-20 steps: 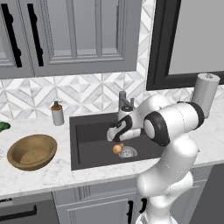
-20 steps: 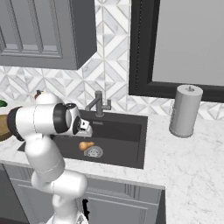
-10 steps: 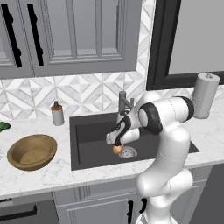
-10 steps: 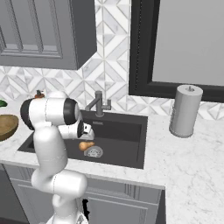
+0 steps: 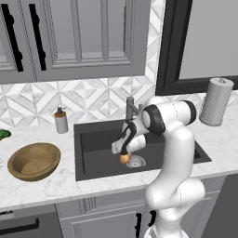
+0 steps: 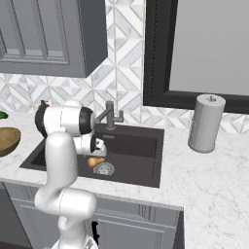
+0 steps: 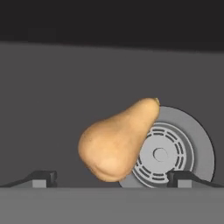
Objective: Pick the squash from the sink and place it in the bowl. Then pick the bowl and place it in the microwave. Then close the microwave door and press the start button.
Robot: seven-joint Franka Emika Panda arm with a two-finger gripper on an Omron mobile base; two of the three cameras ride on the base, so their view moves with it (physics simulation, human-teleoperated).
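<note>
The bowl (image 5: 34, 161) is sitting on the counter (image 5: 51, 184) at the far left, well apart from the sink (image 5: 100, 153); a soap bottle (image 5: 61, 121) is standing behind it near the tiled wall; the squash (image 7: 117, 140) is lying on the sink floor, its narrow end overlapping the round drain (image 7: 175, 152); the tool (image 7: 111, 177) is hanging just above it with its 2 fingertips (image 7: 41, 177) spread wide, gripping nothing; a paper towel roll (image 5: 215, 101) is standing at the right.
</note>
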